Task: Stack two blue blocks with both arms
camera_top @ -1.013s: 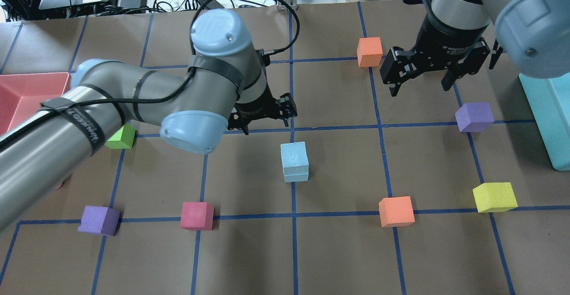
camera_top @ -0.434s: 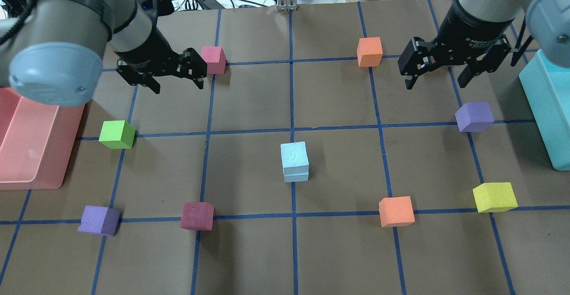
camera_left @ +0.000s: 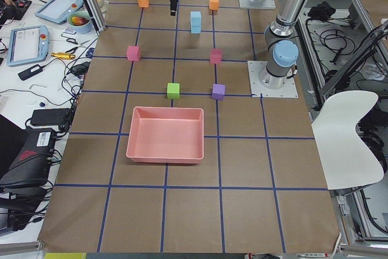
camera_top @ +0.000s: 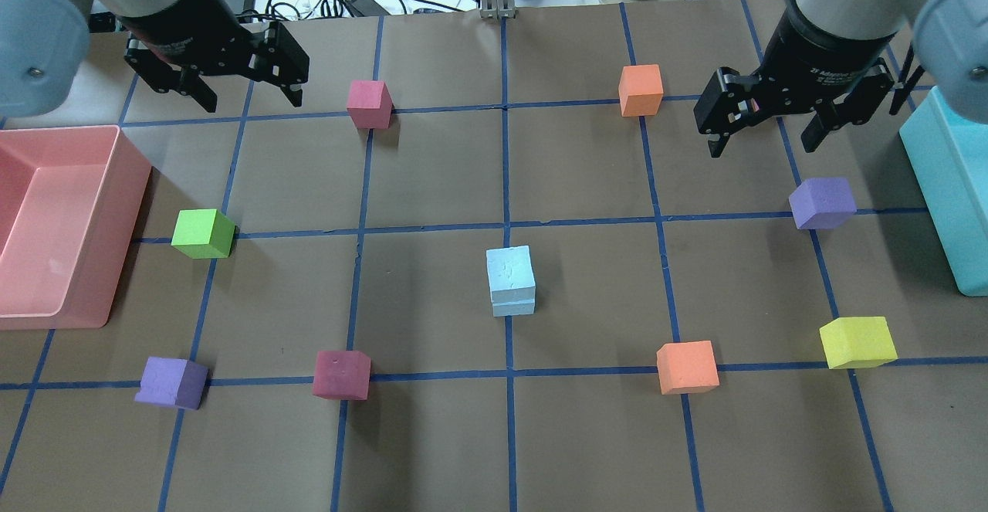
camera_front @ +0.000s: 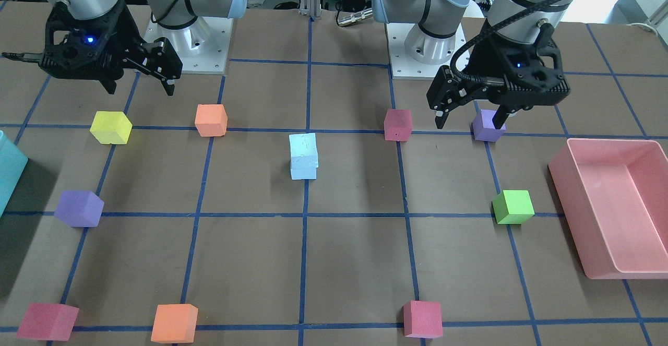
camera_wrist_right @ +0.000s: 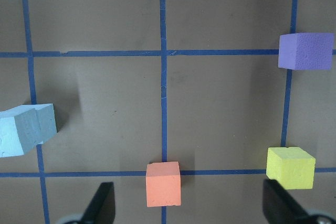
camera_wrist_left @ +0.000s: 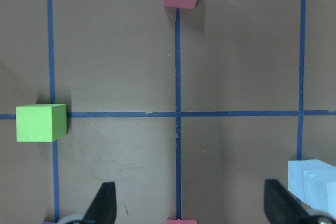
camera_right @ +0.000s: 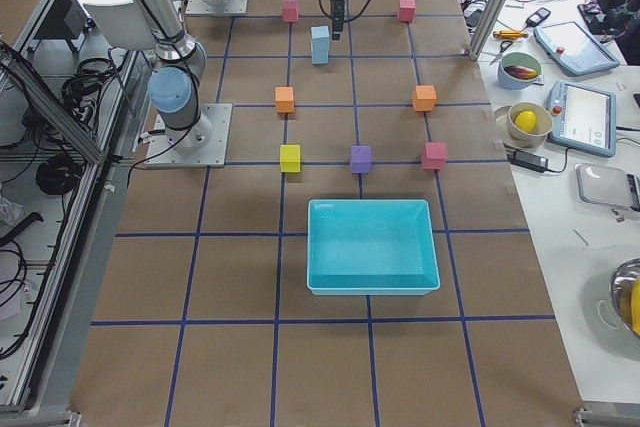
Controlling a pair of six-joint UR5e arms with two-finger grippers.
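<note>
Two pale blue blocks (camera_top: 510, 280) stand stacked near the table's middle, the top one slightly offset on the lower one. The stack also shows in the front view (camera_front: 303, 157), at the left wrist view's right edge (camera_wrist_left: 315, 184) and at the right wrist view's left edge (camera_wrist_right: 26, 129). My left gripper (camera_top: 251, 99) is open and empty, raised over the far left of the table, well away from the stack. My right gripper (camera_top: 762, 145) is open and empty, raised at the far right, next to an orange cube (camera_top: 641, 89).
A pink bin (camera_top: 116, 226) sits at the left edge, a teal bin (camera_top: 949, 188) at the right. Scattered cubes: green (camera_top: 203, 233), pink (camera_top: 369, 103), purple (camera_top: 823, 202), yellow (camera_top: 857, 341), orange (camera_top: 687, 367), dark pink (camera_top: 341, 374), purple (camera_top: 171, 381).
My left arm has swung from just beside the stack back and to the far left, uncovering the pink and green cubes. My right gripper has shifted slightly right. The stack has not moved.
</note>
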